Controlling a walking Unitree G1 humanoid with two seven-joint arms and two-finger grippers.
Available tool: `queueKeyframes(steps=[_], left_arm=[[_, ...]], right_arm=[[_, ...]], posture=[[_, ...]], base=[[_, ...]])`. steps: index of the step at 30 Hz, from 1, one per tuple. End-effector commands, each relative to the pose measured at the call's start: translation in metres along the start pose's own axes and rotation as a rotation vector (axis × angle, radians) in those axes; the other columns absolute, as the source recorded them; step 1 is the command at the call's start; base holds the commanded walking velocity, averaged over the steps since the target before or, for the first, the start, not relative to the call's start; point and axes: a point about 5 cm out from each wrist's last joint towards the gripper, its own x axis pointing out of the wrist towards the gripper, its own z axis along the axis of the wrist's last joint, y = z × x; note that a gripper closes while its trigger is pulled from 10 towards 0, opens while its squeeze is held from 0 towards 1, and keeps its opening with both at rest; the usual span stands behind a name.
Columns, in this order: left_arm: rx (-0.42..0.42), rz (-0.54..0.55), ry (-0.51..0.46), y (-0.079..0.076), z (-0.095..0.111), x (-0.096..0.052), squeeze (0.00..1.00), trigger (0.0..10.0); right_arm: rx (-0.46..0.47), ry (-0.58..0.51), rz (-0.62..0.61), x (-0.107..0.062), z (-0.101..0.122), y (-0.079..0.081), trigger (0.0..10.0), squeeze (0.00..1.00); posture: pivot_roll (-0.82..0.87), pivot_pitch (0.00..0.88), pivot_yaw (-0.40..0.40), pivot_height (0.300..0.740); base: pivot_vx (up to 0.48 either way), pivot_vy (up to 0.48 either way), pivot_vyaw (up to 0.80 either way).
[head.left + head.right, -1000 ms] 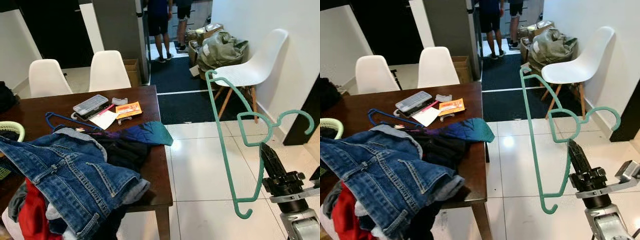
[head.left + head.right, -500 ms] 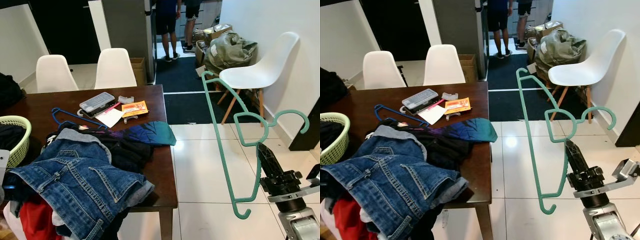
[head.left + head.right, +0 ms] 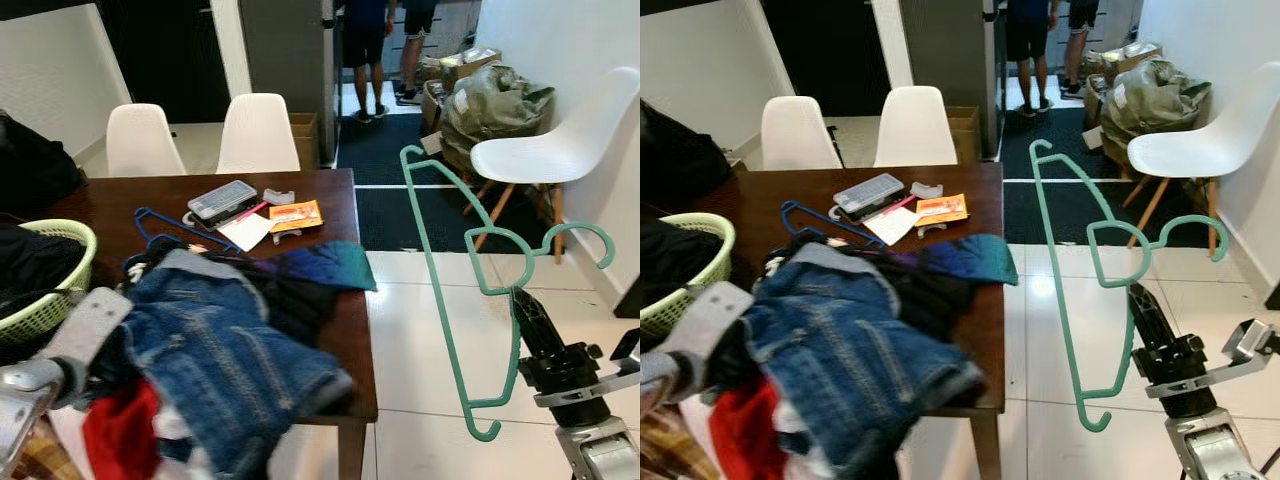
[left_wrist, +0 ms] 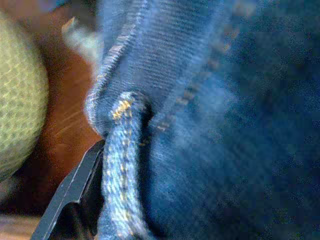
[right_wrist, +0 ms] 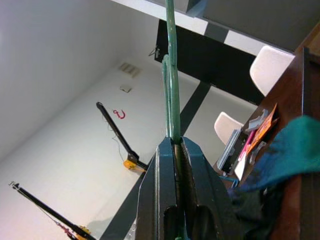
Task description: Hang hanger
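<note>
At the far left, the left gripper (image 4: pixel 75 195) sits low against the heap of clothes on the dark brown wooden worktop (image 3: pixel 340 200). One black finger presses a seam of the blue denim shorts (image 3: pixel 230 350), but whether its jaws are closed on the cloth I cannot tell. A pale green woven basket (image 3: pixel 50 290) lies just beside that jaw. Out to the right, over the white tiled floor, the right gripper (image 3: pixel 528 318) has its jaws pinched fully shut on the teal plastic hanger (image 3: pixel 455 300). The hanger rises above the jaws, hook pointing outward, probably carried upright to stay clear of the worktop until it reaches a rail.
</note>
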Motion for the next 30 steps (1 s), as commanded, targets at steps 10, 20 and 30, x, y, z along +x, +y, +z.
queueKeyframes(steps=[10, 20, 30], left_arm=[[0.104, -0.246, -0.159, -0.026, 0.035, -0.015, 0.00, 10.0], [0.271, -0.146, 0.083, -0.008, 0.015, -0.028, 0.00, 10.0], [0.233, -0.435, -0.253, -0.040, 0.064, -0.063, 0.00, 10.0]], right_arm=[[0.023, 0.010, 0.005, 0.001, -0.002, -0.001, 10.0, 0.00], [0.028, 0.013, 0.006, 0.000, -0.001, -0.001, 10.0, 0.00], [0.031, 0.017, 0.007, -0.001, -0.001, 0.000, 10.0, 0.00]], posture=[[-0.13, 0.000, 0.059, 0.740], [-0.12, 0.000, 0.056, 0.740], [-0.12, 0.000, 0.049, 0.740]], base=[[0.000, 0.000, 0.00], [0.000, 0.000, 0.00], [0.000, 0.000, 0.00]])
